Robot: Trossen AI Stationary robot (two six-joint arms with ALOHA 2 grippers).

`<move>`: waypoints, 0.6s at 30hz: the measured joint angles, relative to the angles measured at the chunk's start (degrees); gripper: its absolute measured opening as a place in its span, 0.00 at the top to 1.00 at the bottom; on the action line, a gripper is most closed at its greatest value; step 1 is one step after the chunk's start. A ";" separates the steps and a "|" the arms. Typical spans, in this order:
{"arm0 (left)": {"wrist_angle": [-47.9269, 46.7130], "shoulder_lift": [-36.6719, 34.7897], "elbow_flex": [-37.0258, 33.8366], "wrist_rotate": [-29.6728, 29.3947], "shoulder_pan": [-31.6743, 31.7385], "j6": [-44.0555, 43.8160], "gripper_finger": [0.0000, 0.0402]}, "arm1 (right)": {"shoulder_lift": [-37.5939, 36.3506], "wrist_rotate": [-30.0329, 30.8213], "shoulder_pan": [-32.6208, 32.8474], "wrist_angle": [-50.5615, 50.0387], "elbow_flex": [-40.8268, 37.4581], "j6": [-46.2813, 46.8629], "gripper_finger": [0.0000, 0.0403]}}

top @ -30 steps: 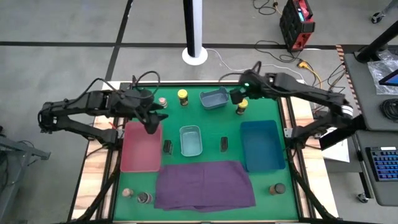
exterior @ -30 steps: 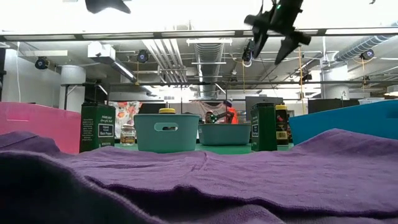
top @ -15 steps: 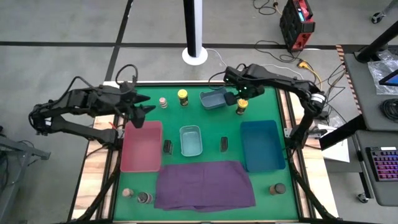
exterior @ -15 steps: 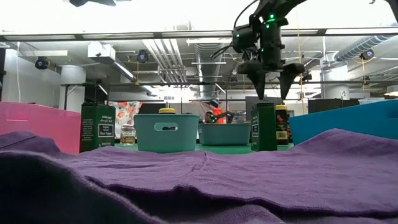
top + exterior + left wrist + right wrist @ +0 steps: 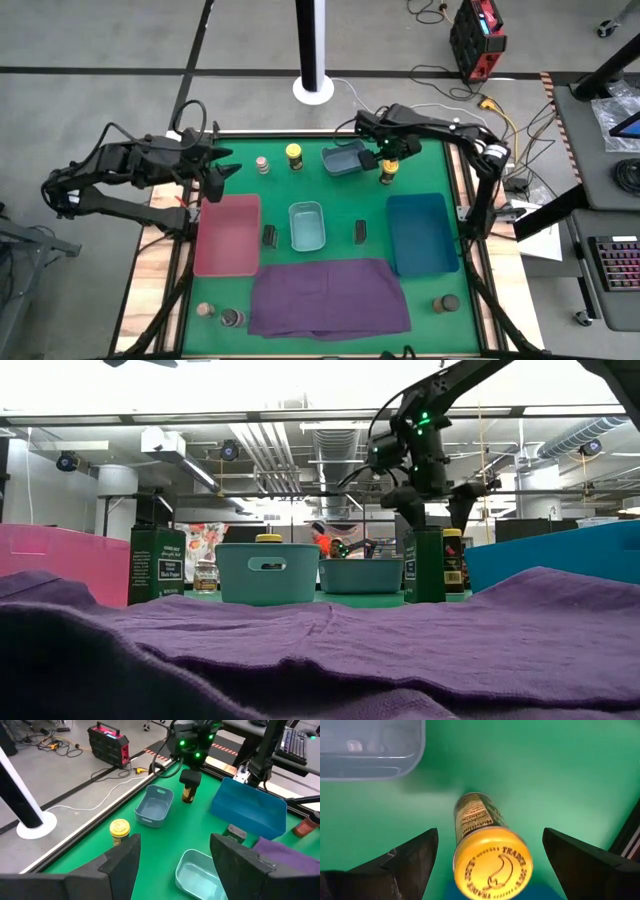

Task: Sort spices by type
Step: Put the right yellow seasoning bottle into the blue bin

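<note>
My right gripper (image 5: 388,158) is open and hangs just above a yellow-lidded jar (image 5: 492,863). Its fingers (image 5: 410,860) stand wide on either side of the lid without touching it. The jar (image 5: 387,172) stands upright on the green mat, next to the blue-grey bin (image 5: 343,158). My left gripper (image 5: 222,172) is open in the air above the red tray's far edge. A second yellow-lidded jar (image 5: 294,154) and a pink-topped jar (image 5: 262,164) stand at the far side. Two dark tins (image 5: 269,236) (image 5: 360,231) flank the light teal bin (image 5: 307,226). Three more jars (image 5: 231,319) (image 5: 205,310) (image 5: 445,304) stand near the front.
A red tray (image 5: 227,234) lies at the left and a blue bin (image 5: 420,232) at the right. A purple cloth (image 5: 330,297) covers the near middle. In the low view a green tin (image 5: 423,565) stands in front of the yellow-lidded jar (image 5: 453,560).
My right gripper has come down from high above the table to just over the yellow-lidded jar by the blue-grey bin, staying open. My left gripper has drawn back from over the red tray toward the table's left and far edges.
</note>
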 joint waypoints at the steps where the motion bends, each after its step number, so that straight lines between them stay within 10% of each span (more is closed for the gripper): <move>1: -0.03 0.00 0.00 0.00 0.00 0.00 0.44 | 0.40 -0.71 -0.03 -0.01 -0.01 -0.16 0.13; 18: -0.90 0.02 -0.04 -1.38 0.00 0.20 0.44 | 1.06 -3.80 -0.19 -0.32 -0.13 0.00 0.47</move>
